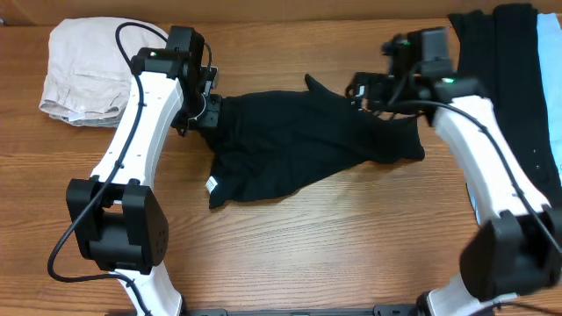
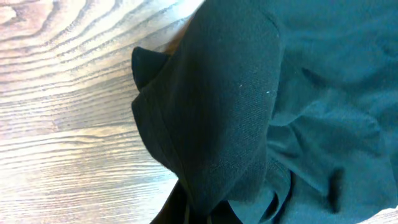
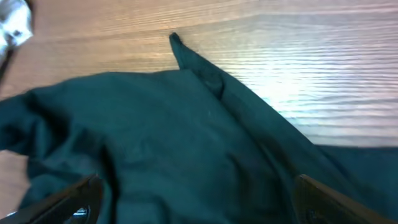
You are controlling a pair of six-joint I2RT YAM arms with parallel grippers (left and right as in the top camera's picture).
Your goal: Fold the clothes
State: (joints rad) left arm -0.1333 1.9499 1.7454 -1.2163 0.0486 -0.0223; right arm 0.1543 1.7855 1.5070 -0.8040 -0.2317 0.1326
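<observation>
A black garment (image 1: 299, 145) lies crumpled across the middle of the table, with a small white label (image 1: 212, 184) at its lower left corner. My left gripper (image 1: 204, 112) is at its upper left edge. In the left wrist view the black fabric (image 2: 298, 93) is drawn up into a pinched fold at the jaws (image 2: 205, 214), which are shut on it. My right gripper (image 1: 369, 92) is over the garment's upper right part. In the right wrist view its fingers (image 3: 199, 199) are spread wide over the fabric (image 3: 161, 124), open and holding nothing.
A folded pale beige garment (image 1: 83, 70) lies at the back left. A pile of black clothes (image 1: 496, 61) with a light-blue one (image 1: 551, 79) lies at the back right, beside my right arm. Bare wood table (image 1: 334, 237) shows in front.
</observation>
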